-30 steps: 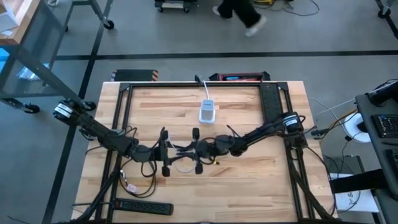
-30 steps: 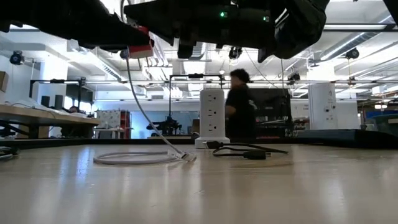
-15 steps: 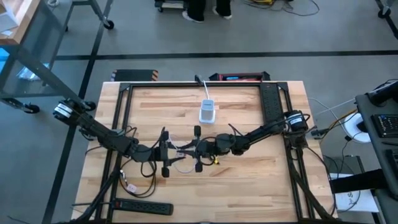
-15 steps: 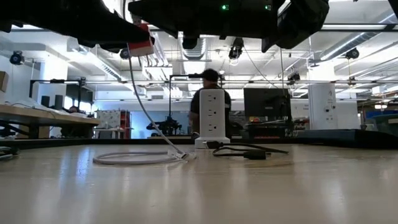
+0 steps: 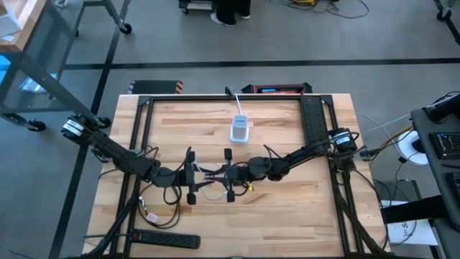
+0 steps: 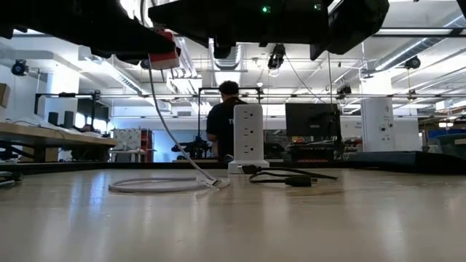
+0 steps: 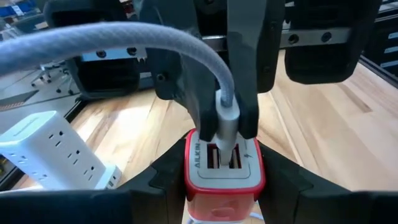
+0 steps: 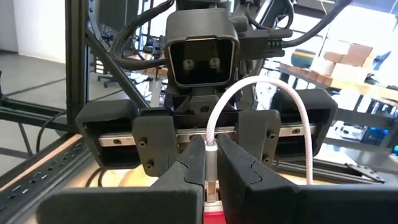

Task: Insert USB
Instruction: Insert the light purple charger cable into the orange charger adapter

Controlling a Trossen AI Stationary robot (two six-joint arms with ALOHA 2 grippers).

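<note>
A red charger block [image 7: 222,180] with a white two-port face sits in my left gripper [image 7: 222,194], which is shut on it above the table's middle [image 5: 191,177]. A silver USB plug [image 7: 226,127] on a grey braided cable [image 7: 124,38] stands with its tip in one port. My right gripper [image 8: 210,163] faces the left one [image 5: 228,175] and is shut on that plug. In the low view the cable [image 6: 169,131] hangs from the charger [image 6: 163,57] down to a slack coil [image 6: 162,186] on the table. My left gripper pinches the red charger block by its two side walls [image 7: 189,180], one finger on each. The fingers lie level, coming from the table's left. The block is lifted clear of the table, its port face turned toward the right gripper. My right gripper pinches the USB plug's body [image 8: 211,168] between its two fingers [image 8: 194,163], just behind the cable's strain relief. It comes level from the table's right, the fingers lying along the plug. The plug is lifted clear, with its tip in the charger's port [image 7: 219,155].
A white tower power strip [image 5: 239,129] stands on the table behind the grippers, also in the low view [image 6: 247,140]. A black cable [image 6: 285,177] lies beside it. A black power strip [image 5: 167,239] lies at the near left edge. A person [image 6: 222,120] stands beyond the table.
Both grippers have kept their holds and their places. In the room beyond the table a person has walked from right to left behind the white power strip.
</note>
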